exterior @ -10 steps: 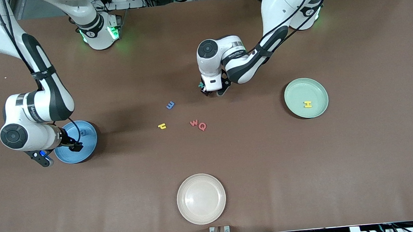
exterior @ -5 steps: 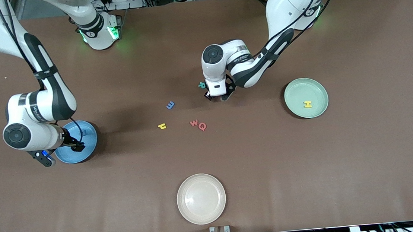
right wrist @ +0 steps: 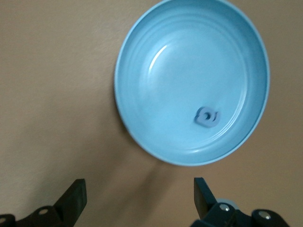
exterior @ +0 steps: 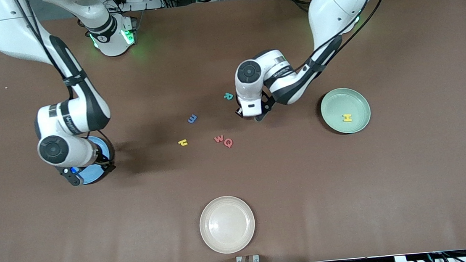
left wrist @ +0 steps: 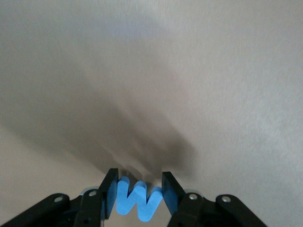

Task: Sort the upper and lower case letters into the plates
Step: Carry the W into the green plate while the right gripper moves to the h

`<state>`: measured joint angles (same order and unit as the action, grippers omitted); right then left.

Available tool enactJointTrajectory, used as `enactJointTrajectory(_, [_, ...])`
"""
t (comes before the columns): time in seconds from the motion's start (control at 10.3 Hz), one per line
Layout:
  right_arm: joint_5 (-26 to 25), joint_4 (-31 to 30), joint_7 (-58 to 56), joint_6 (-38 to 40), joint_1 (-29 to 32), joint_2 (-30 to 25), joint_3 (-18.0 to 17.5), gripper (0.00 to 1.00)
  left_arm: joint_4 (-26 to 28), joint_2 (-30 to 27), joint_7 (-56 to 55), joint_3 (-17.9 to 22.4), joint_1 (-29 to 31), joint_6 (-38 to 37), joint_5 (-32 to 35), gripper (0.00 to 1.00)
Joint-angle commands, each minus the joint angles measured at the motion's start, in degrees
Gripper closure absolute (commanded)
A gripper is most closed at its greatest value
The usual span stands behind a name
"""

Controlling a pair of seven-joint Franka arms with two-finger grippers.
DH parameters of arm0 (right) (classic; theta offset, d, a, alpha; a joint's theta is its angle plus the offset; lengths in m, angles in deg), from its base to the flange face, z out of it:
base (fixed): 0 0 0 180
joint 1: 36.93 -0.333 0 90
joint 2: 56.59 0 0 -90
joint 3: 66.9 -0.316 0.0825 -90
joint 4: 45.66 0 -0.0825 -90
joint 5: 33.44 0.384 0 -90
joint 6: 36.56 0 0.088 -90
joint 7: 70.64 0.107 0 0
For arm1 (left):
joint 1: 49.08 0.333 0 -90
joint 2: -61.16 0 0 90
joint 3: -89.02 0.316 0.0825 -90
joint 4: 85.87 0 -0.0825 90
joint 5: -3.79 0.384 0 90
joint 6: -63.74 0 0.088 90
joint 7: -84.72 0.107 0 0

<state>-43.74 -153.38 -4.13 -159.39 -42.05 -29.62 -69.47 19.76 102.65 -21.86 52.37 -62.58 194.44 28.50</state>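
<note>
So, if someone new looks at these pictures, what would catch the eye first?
Probably the left gripper, shut on a bright blue W over the middle of the brown table. Next, the right gripper, open over the sky blue plate, which holds one small grey-blue letter. The mint green plate holds a yellow H.

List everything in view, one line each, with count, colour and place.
sky blue plate: one, toward the right arm's end, holding a small grey-blue letter
mint green plate: one, toward the left arm's end, holding a yellow H
cream plate: one, nearest the front camera
loose letters: teal R, blue letter, yellow letter, red W, red Q, mid-table
blue W: one, gripped in the left tool
right tool: open, beside the sky blue plate
</note>
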Motion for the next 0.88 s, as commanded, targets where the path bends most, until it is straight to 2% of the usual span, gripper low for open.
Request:
enactJointTrajectory(0.0, [-0.2,1.0,10.5,-4.0,-4.1,2.1,-0.1,0.0,-0.5,-2.1,6.6,-1.7,2.5,-5.4,-1.8,0.83])
enactJointTrajectory(0.19, [0.0,2.2,15.8,-3.5,-7.1,2.0,-0.2,0.0,0.1,-3.0,15.8,-3.3,6.4,-9.1,-1.8,0.83])
enactJointTrajectory(0.49, [3.5,4.4,30.7,-3.4,-15.5,2.1,-0.3,0.0,0.3,-3.4,38.7,-6.2,15.5,-16.0,-1.8,0.83])
enactJointTrajectory(0.58, [4.1,4.5,32.5,-4.2,-16.2,2.3,-0.4,0.0,0.3,-3.4,43.9,-7.6,17.7,-18.8,-1.7,0.84])
enactJointTrajectory(0.78, [10.6,6.4,33.1,-6.4,-16.7,3.8,-0.2,0.0,0.3,-3.4,56.6,-7.6,22.3,-21.0,-1.3,0.84])
